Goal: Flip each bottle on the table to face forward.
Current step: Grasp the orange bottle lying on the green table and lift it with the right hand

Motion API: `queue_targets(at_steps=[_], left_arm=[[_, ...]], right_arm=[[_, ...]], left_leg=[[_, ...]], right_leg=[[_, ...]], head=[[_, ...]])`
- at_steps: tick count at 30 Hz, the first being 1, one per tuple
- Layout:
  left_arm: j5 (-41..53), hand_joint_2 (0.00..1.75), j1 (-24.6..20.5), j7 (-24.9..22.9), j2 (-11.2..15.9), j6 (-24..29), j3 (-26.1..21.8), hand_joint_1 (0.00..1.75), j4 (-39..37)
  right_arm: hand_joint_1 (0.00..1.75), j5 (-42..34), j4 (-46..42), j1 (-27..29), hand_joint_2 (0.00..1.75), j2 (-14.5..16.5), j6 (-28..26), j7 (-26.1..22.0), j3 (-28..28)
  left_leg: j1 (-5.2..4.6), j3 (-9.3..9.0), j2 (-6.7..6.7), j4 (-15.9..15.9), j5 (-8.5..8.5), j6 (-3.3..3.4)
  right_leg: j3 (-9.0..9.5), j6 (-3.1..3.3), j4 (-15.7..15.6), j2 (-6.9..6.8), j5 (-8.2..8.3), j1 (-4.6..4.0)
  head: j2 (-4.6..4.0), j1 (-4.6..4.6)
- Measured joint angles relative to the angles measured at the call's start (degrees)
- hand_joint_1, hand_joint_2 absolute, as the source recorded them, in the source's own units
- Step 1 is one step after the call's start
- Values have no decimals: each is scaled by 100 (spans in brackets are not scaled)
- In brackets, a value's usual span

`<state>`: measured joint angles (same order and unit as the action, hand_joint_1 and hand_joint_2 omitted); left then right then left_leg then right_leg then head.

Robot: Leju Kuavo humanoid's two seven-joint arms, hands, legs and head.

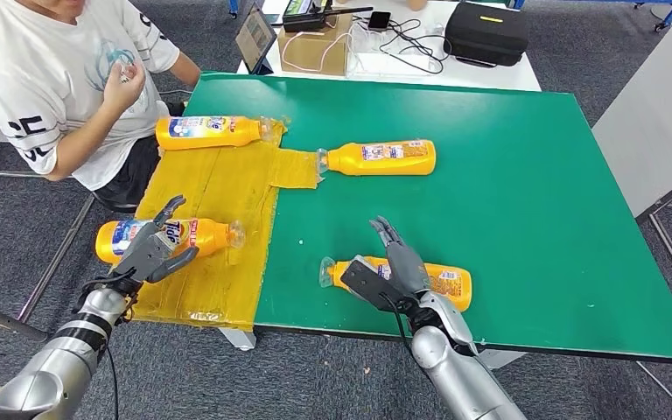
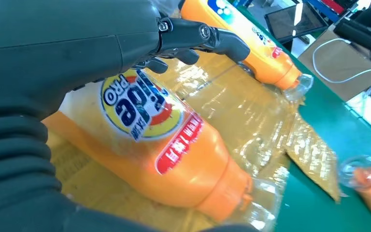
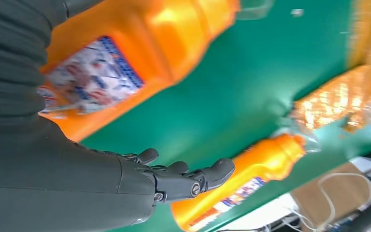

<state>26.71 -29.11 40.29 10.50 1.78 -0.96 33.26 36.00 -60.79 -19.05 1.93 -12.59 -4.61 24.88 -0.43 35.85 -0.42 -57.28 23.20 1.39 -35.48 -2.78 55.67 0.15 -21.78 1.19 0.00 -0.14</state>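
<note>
Four orange bottles lie on their sides. The near left bottle [image 1: 194, 234] [image 2: 164, 145] rests on the yellow sheet [image 1: 219, 188] with its round front label up. My left hand [image 1: 153, 249] [image 2: 125, 43] hovers over its base end with fingers spread, holding nothing. The near right bottle [image 1: 442, 282] [image 3: 125, 63] lies on the green table [image 1: 525, 192] showing a small-print label. My right hand [image 1: 394, 271] [image 3: 174, 181] sits open just above it. A far left bottle [image 1: 214, 131] [image 2: 251, 43] shows a blue label. The middle bottle [image 1: 381, 157] [image 3: 241, 179] lies past the sheet's edge.
A person [image 1: 52, 70] in a white shirt sits at the far left corner with one hand raised. Beyond the green table stands a white table with a cardboard box [image 1: 315, 44], a tablet [image 1: 254, 37] and a black case [image 1: 487, 31]. A white cabinet [image 1: 656, 114] stands at right.
</note>
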Motion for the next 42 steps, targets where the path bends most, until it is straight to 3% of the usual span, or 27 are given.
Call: queue_targets(at_steps=[7, 11, 19, 20, 23, 24, 33, 38, 42], left_arm=[[-537, 0, 174, -1, -173, -471, -390, 0, 355], [-872, 175, 214, -132, -317, -740, -602, 0, 495], [-1380, 175, 289, -526, -675, -1083, -856, 0, 888], [-1423, 175, 305, -572, -719, -1091, -864, 0, 948], [-1522, 175, 353, -688, -841, -1107, -875, 0, 1134], [-1557, 175, 371, -719, -873, -1131, -877, 0, 1195], [-1824, 175, 573, -988, -1094, -1258, -698, 0, 1699], [-1735, 175, 590, -1121, -1155, -820, -532, 0, 1788], [-1556, 175, 585, -1197, -1210, -405, -371, 0, 1816]], right_arm=[[0, 562, -46, 95, 175, -357, 341, 387, 20], [0, 906, -139, 151, 175, -537, 451, 621, 21], [0, 1419, -288, 222, 175, -814, 735, 989, 20], [33, 1464, -287, 227, 175, -832, 763, 1021, 20], [164, 1562, -286, 234, 175, -861, 806, 1071, 19], [175, 1590, -285, 235, 175, -865, 824, 1082, 19], [175, 1607, -137, 107, 175, -881, 1030, 1020, 18], [175, 1142, -31, -7, 175, -834, 1070, 731, -29], [175, 735, -1, 4, 175, -680, 795, 521, -175]], left_leg=[[2, -1, -1, 0, -4, -1], [1, 0, -2, -2, -3, -1], [0, 1, -4, -2, -1, 2], [0, 1, -4, -2, -1, 2], [0, 0, -4, -2, -1, 2], [0, -1, -3, -2, -1, 2], [0, -3, -5, -2, -1, 2], [0, -8, -2, -2, -1, 2], [3, -10, 12, -2, 1, 1]], right_leg=[[0, -1, 1, 0, 2, -2], [-1, -1, 0, 0, 2, -1], [1, -1, -3, -1, 2, 0], [1, -1, -3, -1, 2, 0], [2, -2, -3, -1, 2, -1], [3, -2, -3, -1, 2, -1], [8, -1, -4, -1, 2, 0], [10, -2, -4, -1, 2, -1], [9, -1, -3, 3, 2, -5]], head=[[0, 0], [0, -1], [1, 0], [1, 1], [1, -1], [1, -1], [1, 0], [0, -1], [1, -1]])
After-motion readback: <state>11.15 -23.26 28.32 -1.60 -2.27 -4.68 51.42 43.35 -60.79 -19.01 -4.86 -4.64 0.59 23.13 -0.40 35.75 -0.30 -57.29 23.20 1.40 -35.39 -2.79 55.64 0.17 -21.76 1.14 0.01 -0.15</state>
